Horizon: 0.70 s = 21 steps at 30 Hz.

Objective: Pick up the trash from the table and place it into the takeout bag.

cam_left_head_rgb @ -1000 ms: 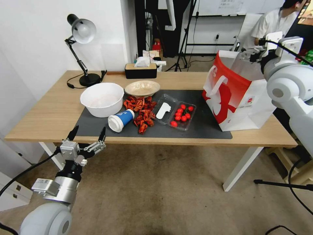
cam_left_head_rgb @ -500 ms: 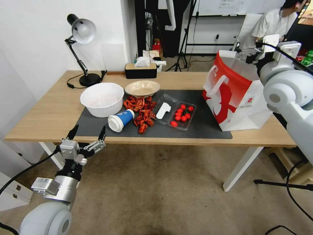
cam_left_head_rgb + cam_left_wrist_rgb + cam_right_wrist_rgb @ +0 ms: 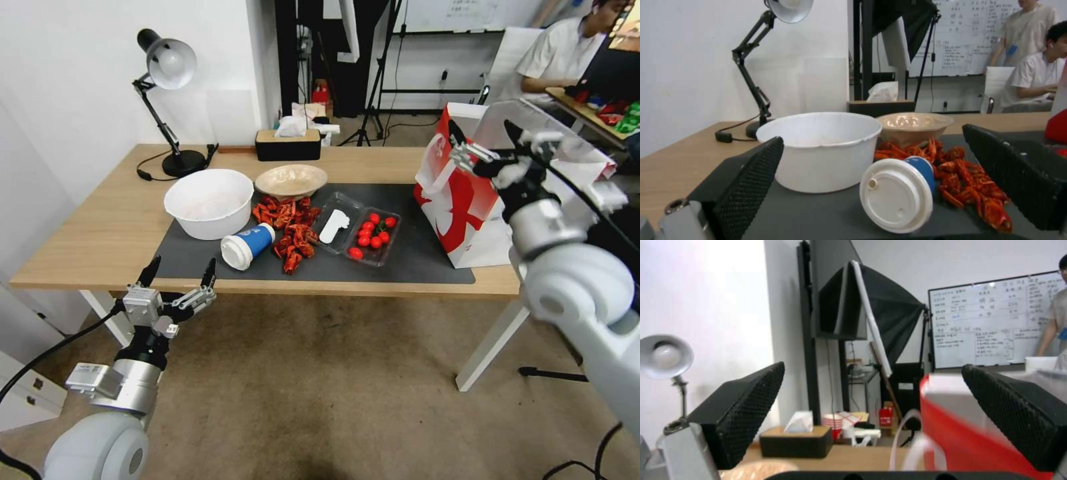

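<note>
On the table [image 3: 93,233], over the dark mat [image 3: 413,263], lies the trash: a big white bowl [image 3: 209,202], a beige bowl [image 3: 291,180], a pile of red shells [image 3: 290,230], a blue-white lidded cup [image 3: 248,245] on its side and a clear tray [image 3: 363,230] with red tomatoes. The takeout bag [image 3: 460,200] stands at the mat's right end. My right gripper [image 3: 481,133] hovers open and empty at the bag's top edge. My left gripper [image 3: 179,275] is open and empty just in front of and above the table's front edge, facing the cup's lid [image 3: 898,195] and white bowl [image 3: 822,150].
A black desk lamp [image 3: 167,73] and a dark tissue box [image 3: 288,143] stand along the table's back edge. A person sits at another desk behind the bag. Tripods and a softbox stand beyond the table. Bare floor lies in front.
My right arm has swung nearly level from above and behind the bag; its gripper now shows open at the bag's top edge. The left arm has not moved.
</note>
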Available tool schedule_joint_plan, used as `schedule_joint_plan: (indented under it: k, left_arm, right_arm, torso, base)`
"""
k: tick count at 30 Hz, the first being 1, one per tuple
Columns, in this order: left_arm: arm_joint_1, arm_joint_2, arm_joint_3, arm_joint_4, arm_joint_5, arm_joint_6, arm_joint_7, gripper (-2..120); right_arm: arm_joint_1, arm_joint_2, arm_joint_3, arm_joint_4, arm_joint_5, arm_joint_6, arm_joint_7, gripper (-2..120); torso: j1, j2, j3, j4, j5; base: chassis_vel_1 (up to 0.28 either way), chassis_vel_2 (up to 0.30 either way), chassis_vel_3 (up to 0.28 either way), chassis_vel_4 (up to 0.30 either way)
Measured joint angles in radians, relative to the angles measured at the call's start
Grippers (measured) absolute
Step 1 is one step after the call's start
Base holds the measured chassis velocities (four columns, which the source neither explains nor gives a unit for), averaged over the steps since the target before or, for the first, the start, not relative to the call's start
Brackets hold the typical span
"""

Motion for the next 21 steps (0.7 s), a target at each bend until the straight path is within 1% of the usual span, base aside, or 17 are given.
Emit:
schedule_joint_plan:
  k: [1, 2, 4, 5, 7, 8, 10, 11, 12, 13, 14, 16, 17, 18, 21]
  left_arm:
    - [0.0, 0.0, 0.0, 0.0, 0.0, 0.0, 0.0, 100]
    - [0.0, 0.001, 0.0, -0.001, 0.0, 0.0, 0.001, 100]
    - [0.0, 0.002, 0.001, -0.001, 0.0, -0.001, 0.001, 100]
    - [0.0, 0.002, 0.001, -0.001, 0.0, -0.001, 0.001, 100]
    - [0.002, 0.001, 0.004, 0.0, 0.0, -0.001, 0.003, 100]
    - [0.002, 0.001, 0.004, 0.0, 0.0, -0.001, 0.003, 100]
    - [0.003, 0.002, 0.006, 0.005, 0.0, -0.001, 0.005, 100]
    - [0.003, 0.002, 0.006, 0.005, 0.0, -0.001, 0.005, 100]
    - [0.003, 0.003, 0.007, 0.007, 0.0, -0.001, 0.006, 100]
    - [0.004, 0.003, 0.007, 0.009, 0.001, -0.001, 0.006, 100]
    - [0.004, 0.004, 0.008, 0.011, 0.001, -0.001, 0.007, 100]
    - [0.004, 0.004, 0.008, 0.015, 0.001, -0.001, 0.007, 100]
    - [0.002, 0.005, 0.009, 0.019, 0.001, -0.001, 0.007, 100]
    - [0.002, 0.005, 0.009, 0.019, 0.001, -0.001, 0.007, 100]
    - [0.0, 0.009, 0.012, 0.022, 0.001, -0.001, 0.008, 100]
  right_arm:
    - [0.0, 0.0, 0.0, 0.0, 0.0, 0.0, 0.0, 100]
    - [-0.074, 0.023, 0.036, 0.007, -0.039, 0.02, -0.027, 100]
    - [-0.177, 0.056, 0.083, 0.014, -0.092, 0.057, -0.053, 100]
    - [-0.177, 0.056, 0.083, 0.014, -0.092, 0.057, -0.053, 100]
    - [-0.268, 0.09, 0.117, 0.024, -0.131, 0.077, -0.071, 100]
    - [-0.268, 0.09, 0.117, 0.024, -0.131, 0.077, -0.071, 100]
    - [-0.342, 0.121, 0.132, 0.031, -0.15, 0.086, -0.081, 100]
    - [-0.342, 0.121, 0.132, 0.031, -0.15, 0.086, -0.081, 100]
    - [-0.376, 0.137, 0.135, 0.032, -0.161, 0.097, -0.086, 100]
    - [-0.398, 0.148, 0.135, 0.032, -0.168, 0.12, -0.089, 100]
    - [-0.414, 0.158, 0.135, 0.03, -0.176, 0.142, -0.092, 100]
    - [-0.434, 0.172, 0.134, 0.026, -0.186, 0.15, -0.095, 100]
    - [-0.453, 0.189, 0.127, 0.018, -0.204, 0.159, -0.099, 100]
    - [-0.453, 0.189, 0.127, 0.018, -0.204, 0.159, -0.099, 100]
    - [-0.488, 0.235, 0.094, -0.017, -0.252, 0.189, -0.115, 100]
  torso:
    - [0.0, 0.0, 0.0, 0.0, 0.0]
    - [0.0, 0.0, 0.0, 0.0002, -0.0007]
    - [0.0, 0.0, 0.0, 0.0002, -0.0007]
    - [0.0, 0.0, 0.0, 0.0002, -0.0007]
    - [0.0, 0.0, 0.0, 0.0004, -0.0007]
    - [0.0, 0.0, 0.0, 0.0004, -0.0007]
    - [0.0, 0.0, 0.0, -0.0001, -0.0006]
    - [0.0, 0.0, 0.0, -0.0001, -0.0006]
    - [0.0, 0.0, 0.0, 0.0003, -0.0009]
    - [0.0, 0.0, 0.0, 0.0002, -0.0004]
    - [0.0, 0.0, 0.0, 0.0003, -0.0009]
    - [0.0, 0.0, 0.0, 0.0003, -0.0009]
    - [0.0, 0.0, 0.0, 0.0005, -0.0008]
    - [0.0, 0.0, 0.0, 0.0005, -0.0008]
    - [0.0, 0.0, 0.0, 0.0002, -0.0006]
  base:
    - [0.0, 0.0, 0.0, 0.0]
    - [0.0, 0.0, 0.0, 0.0]
    - [0.0, 0.0, 0.0, 0.0]
    - [0.0, 0.0, 0.0, 0.0]
    - [0.0, 0.0, 0.0, 0.0]
    - [0.0, 0.0, 0.0, 0.0]
    - [0.0, 0.0, 0.0, 0.0]
    - [0.0, 0.0, 0.0, 0.0]
    - [0.0, 0.0, 0.0, 0.0]
    - [0.0, 0.0, 0.0, 0.0]
    - [0.0, 0.0, 0.0, 0.0]
    - [0.0, 0.0, 0.0, 0.0]
    - [0.0, 0.0, 0.0, 0.0]
    - [0.0, 0.0, 0.0, 0.0]
    - [0.0, 0.0, 0.0, 0.0]
